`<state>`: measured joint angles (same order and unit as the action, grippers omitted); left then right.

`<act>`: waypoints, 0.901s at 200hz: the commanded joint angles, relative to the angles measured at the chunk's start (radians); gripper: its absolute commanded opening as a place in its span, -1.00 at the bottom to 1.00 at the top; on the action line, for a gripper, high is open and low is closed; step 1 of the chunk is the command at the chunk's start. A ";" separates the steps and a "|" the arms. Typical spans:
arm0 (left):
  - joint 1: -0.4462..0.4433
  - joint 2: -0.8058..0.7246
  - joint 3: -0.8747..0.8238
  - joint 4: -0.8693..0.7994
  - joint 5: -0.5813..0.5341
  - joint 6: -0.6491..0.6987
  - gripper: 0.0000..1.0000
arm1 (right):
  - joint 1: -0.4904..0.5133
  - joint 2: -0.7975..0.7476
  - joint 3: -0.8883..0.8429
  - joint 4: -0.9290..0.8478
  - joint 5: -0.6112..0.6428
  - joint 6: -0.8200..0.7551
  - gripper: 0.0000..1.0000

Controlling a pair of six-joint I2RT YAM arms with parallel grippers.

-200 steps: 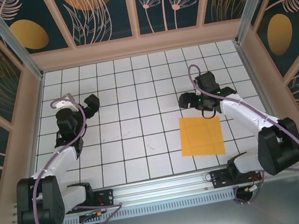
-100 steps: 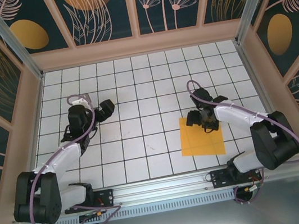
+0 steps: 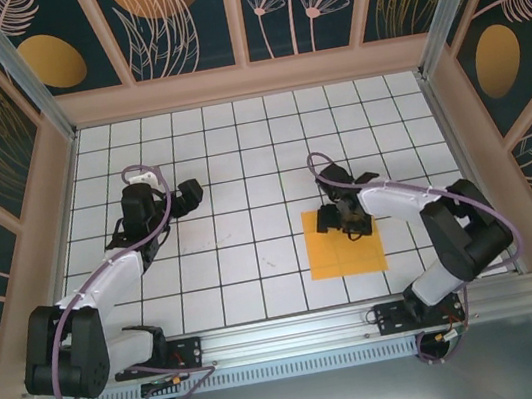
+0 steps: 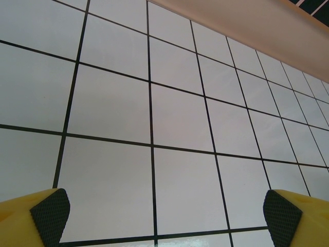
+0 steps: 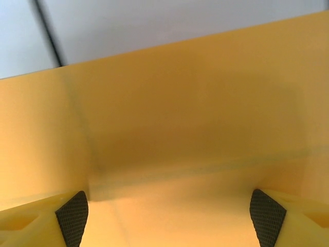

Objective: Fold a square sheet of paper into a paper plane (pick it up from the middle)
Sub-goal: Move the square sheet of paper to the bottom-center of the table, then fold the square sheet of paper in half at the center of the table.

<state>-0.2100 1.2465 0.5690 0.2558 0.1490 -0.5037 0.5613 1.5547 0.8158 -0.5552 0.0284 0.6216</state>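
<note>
Right end effector (image 3: 345, 217) low over the paper, fingers spread wide!
The thin square sheet of orange-yellow paper (image 3: 346, 256) lies flat on the white grid-tiled desk (image 3: 237, 143), around four o'clock from centre. The right end effector is at the sheet's twelve o'clock edge, and from its wrist the black pads (image 5: 72, 218) stand far apart over yellow paper; touching or not, can't tell. At nine o'clock, the left end effector (image 3: 187, 194) gapes wide too, above bare tiles, well apart from the sheet.
</note>
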 commanded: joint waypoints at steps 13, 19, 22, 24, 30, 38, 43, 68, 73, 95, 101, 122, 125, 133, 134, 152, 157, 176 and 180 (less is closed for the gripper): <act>-0.008 -0.005 0.011 -0.026 0.007 0.018 0.97 | 0.085 0.125 0.156 0.020 -0.031 0.012 0.68; -0.008 -0.005 0.014 -0.031 0.010 0.017 0.97 | 0.101 0.137 0.189 -0.012 0.009 0.005 0.70; -0.008 -0.005 0.015 -0.033 0.013 0.017 0.97 | 0.109 0.142 0.201 -0.029 0.026 0.003 0.72; -0.008 -0.005 0.015 -0.033 0.015 0.017 0.97 | 0.112 0.146 0.208 -0.038 0.037 0.002 0.73; -0.008 -0.007 0.018 -0.037 0.020 0.020 0.97 | 0.121 0.151 0.221 -0.063 0.058 -0.004 0.76; -0.008 -0.012 0.013 -0.037 0.024 0.019 0.97 | 0.124 0.149 0.218 -0.081 0.069 -0.011 0.79; -0.008 -0.015 0.012 -0.035 0.026 0.019 0.97 | 0.126 0.144 0.212 -0.085 0.068 -0.014 0.81; -0.007 -0.023 -0.004 -0.037 0.027 0.016 0.97 | 0.124 0.110 0.165 -0.087 0.047 -0.015 0.95; -0.007 -0.027 -0.010 -0.033 0.028 0.016 0.97 | 0.126 0.109 0.162 -0.095 0.046 -0.015 0.95; -0.007 -0.025 -0.017 -0.026 0.032 0.016 0.97 | 0.133 0.101 0.160 -0.123 0.065 -0.007 0.97; -0.008 -0.022 -0.016 -0.023 0.034 0.016 0.97 | 0.133 0.103 0.157 -0.128 0.063 -0.008 0.97; -0.008 -0.007 -0.009 -0.015 0.047 0.015 0.97 | 0.131 0.109 0.140 -0.105 0.034 -0.023 0.97; -0.008 -0.006 -0.008 -0.014 0.048 0.016 0.97 | 0.130 0.113 0.137 -0.098 0.023 -0.027 0.98; -0.007 -0.001 -0.005 -0.011 0.050 0.014 0.97 | 0.127 0.125 0.128 -0.086 0.004 -0.035 0.98; -0.006 0.000 -0.004 -0.011 0.050 0.014 0.97 | 0.127 0.127 0.127 -0.085 0.002 -0.036 0.98; -0.007 0.007 0.009 -0.018 0.057 0.019 0.97 | 0.129 0.168 0.102 -0.065 -0.009 -0.038 0.97; -0.006 0.007 0.008 -0.017 0.055 0.019 0.97 | 0.130 0.179 0.099 -0.064 -0.009 -0.037 0.98; -0.008 0.011 0.010 -0.017 0.056 0.022 0.97 | 0.142 0.214 0.102 -0.076 0.016 -0.037 0.95; -0.007 0.014 0.009 -0.018 0.059 0.023 0.97 | 0.142 0.217 0.101 -0.077 0.024 -0.036 0.94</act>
<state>-0.2100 1.2491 0.5667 0.2310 0.1837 -0.5007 0.6891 1.6947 0.9546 -0.6178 0.0593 0.5991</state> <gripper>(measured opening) 0.986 0.980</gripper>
